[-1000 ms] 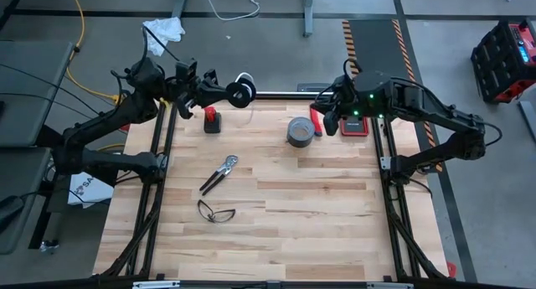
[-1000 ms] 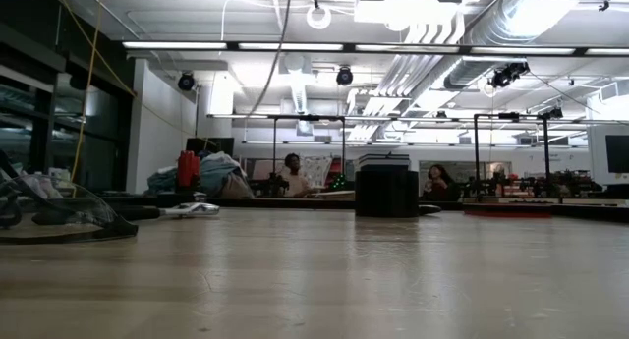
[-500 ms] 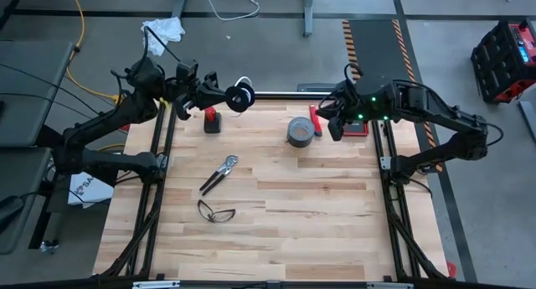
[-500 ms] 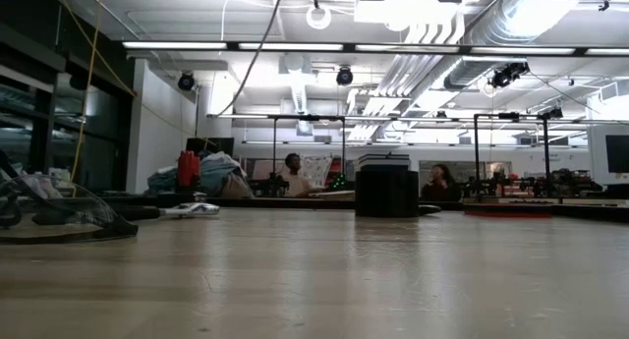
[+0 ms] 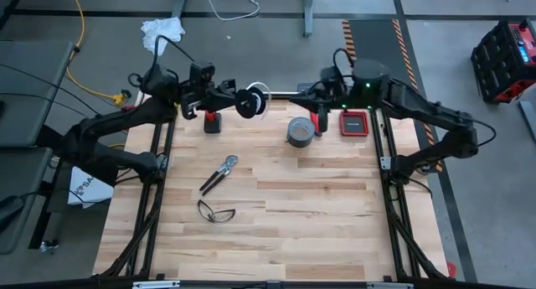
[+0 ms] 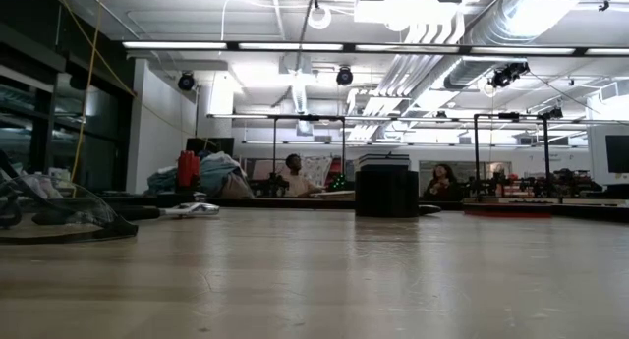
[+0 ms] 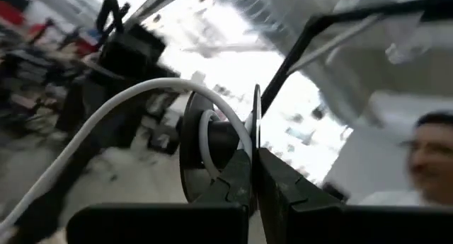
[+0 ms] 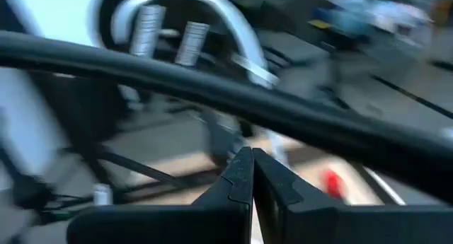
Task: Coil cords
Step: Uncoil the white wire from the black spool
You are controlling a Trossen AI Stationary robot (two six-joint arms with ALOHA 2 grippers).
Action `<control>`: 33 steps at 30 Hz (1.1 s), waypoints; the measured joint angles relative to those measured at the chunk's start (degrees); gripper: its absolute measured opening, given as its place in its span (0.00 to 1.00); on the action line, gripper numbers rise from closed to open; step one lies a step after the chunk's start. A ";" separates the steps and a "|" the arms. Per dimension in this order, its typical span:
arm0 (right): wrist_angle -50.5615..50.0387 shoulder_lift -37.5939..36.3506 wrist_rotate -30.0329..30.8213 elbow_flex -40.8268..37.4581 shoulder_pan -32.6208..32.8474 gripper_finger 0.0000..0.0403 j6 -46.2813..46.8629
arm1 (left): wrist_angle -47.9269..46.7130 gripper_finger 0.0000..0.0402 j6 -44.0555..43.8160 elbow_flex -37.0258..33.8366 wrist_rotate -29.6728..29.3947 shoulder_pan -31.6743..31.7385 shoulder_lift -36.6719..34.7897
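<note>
A small black round spool [image 5: 249,102] with a thin white cord [image 7: 204,134] wound on its hub is held in the air over the table's far edge. My left gripper [image 5: 234,101] is shut on it. A free length of the cord [image 7: 92,127] loops away from the spool. My right gripper [image 5: 312,96] is near the far edge, to the right of the spool and just beyond the grey tape roll [image 5: 301,131]. Its fingers [image 8: 241,175] are shut, and I see nothing between them. My left gripper pinches the spool's thin round flange [image 7: 256,124] at its rim between the two fingers. The fingers lie about level and come from the table's left side. The spool is lifted clear of the table, its flange on edge.
On the wooden table [image 5: 276,230] lie the tape roll, a red-and-black item [image 5: 213,120], pliers [image 5: 219,173], glasses [image 5: 216,211], a red-handled tool [image 5: 316,120] and a red device [image 5: 353,123]. A metal rail [image 5: 280,93] runs along the far edge.
My left gripper has carried the spool toward the table's right edge, along the far edge. My right gripper has moved toward the far edge and left, toward the spool, and its arm has turned.
</note>
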 joint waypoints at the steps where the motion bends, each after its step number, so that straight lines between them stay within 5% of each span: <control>1: 2.77 0.82 -2.42 0.00 0.04 0.00 0.03 | 2.14 0.01 -2.34 0.14 -0.74 -0.58 0.76; 8: 18.86 2.22 -14.33 0.02 0.58 0.00 2.57 | 5.65 0.01 -10.05 2.40 -2.20 -3.85 2.64; 22: 29.73 5.05 -14.30 0.07 1.45 0.00 1.59 | 5.80 0.01 -12.73 2.81 -11.53 -11.53 6.20; 33: 29.77 6.14 -10.59 0.08 1.79 0.00 -1.07 | 7.30 0.01 -14.72 14.92 -5.11 -13.34 12.84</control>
